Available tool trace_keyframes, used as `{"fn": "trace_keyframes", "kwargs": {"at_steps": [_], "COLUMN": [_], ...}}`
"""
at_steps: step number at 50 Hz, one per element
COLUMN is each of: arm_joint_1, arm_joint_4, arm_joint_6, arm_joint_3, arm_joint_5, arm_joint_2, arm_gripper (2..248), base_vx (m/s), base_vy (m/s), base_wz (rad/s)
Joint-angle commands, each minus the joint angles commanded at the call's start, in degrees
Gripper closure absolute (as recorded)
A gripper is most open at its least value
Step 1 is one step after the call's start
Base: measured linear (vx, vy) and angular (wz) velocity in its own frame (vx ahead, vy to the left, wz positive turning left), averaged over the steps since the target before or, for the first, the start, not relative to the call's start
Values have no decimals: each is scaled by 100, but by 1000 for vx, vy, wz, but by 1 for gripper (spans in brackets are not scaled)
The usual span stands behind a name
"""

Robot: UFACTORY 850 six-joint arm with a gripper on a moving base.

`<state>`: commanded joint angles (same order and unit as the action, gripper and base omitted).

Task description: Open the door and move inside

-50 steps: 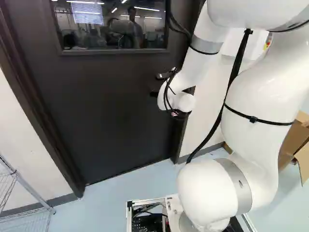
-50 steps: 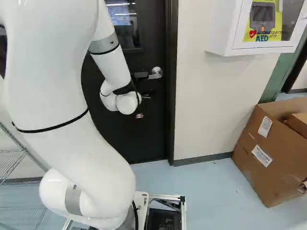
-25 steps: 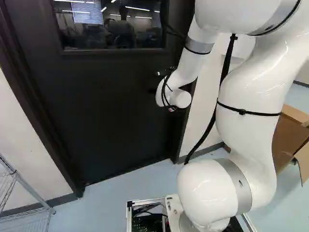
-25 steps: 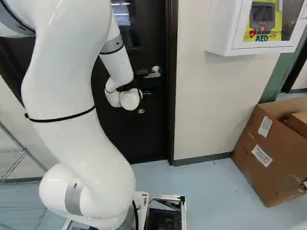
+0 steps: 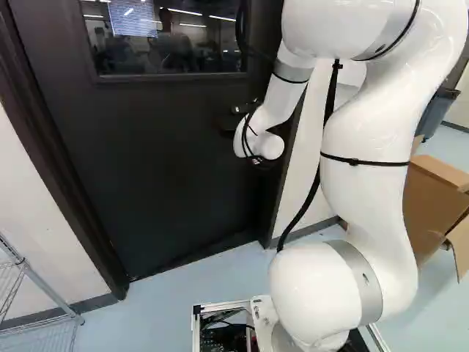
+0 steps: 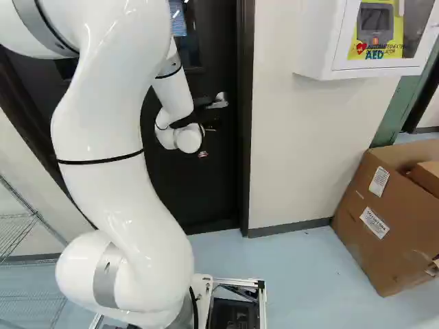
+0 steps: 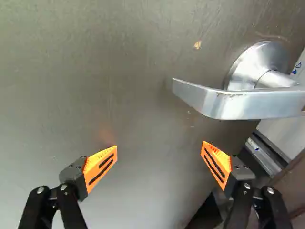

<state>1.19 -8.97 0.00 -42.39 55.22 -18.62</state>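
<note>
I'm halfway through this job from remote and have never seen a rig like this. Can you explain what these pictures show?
The big white shape is one robot arm on a moving base. Two pictures come from cameras on that base, behind the arm at its left and right, so the same scene shows twice. The third comes from the arm's wrist, looking along its jaws.

Ahead is a dark door with a window. The wrist picture shows its metal lever handle close ahead. The jaws, with orange pads, stand wide apart and hold nothing.

There is no table here: a cardboard box stands on the floor, and a white cabinet hangs on the wall.
</note>
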Motion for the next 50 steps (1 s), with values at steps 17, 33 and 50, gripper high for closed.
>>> {"fn": "trace_keyframes", "kwargs": {"at_steps": [17,33,50], "arm_joint_1": [85,177,267], "arm_joint_4": [-225,-474,-701], "arm_joint_6": [0,0,0], "arm_joint_3": [-492,-1011,-1610], "arm_joint_5": [60,117,175], "arm_joint_2": [-401,-812,-1272], "arm_gripper": [3,3,3], "base_vx": [0,0,0], "base_vy": [0,0,0], "base_wz": [0,0,0]}}
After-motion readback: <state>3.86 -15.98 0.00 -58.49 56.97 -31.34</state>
